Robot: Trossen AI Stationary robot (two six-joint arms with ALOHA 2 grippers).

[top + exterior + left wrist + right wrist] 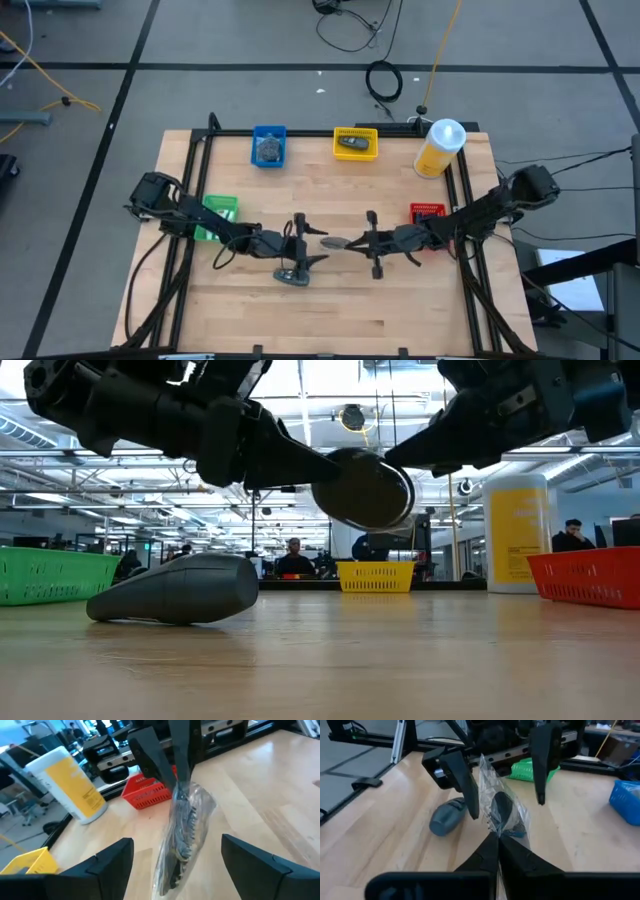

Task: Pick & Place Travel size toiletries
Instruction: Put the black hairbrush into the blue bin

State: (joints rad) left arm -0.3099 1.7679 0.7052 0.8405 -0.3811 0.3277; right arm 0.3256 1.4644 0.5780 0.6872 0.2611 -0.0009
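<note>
A flat round grey disc in clear wrap (502, 812) is held in the air over the middle of the table, between my two grippers. It also shows in the low view (365, 490) and the high view (333, 243). My right gripper (497, 840) is shut on it. My left gripper (182, 865) is open; its fingers (465, 785) stand on either side of the disc without touching it. A dark grey oblong bottle (180, 592) lies on its side on the table, below and near my left gripper (322, 245). My right gripper pinches the clear wrap at its edge (495, 832) between its two shut fingers, beside the grey disc. The fingers come roughly level from the table's right side. The wrapped disc stands on edge, lifted clear of the table.
A blue tray (268, 146) and a yellow tray (355, 143) stand at the far edge, each with an item inside. A green tray (215, 215) is at the left, a red tray (427, 214) at the right. A tall yellow bottle (440, 148) stands far right.
</note>
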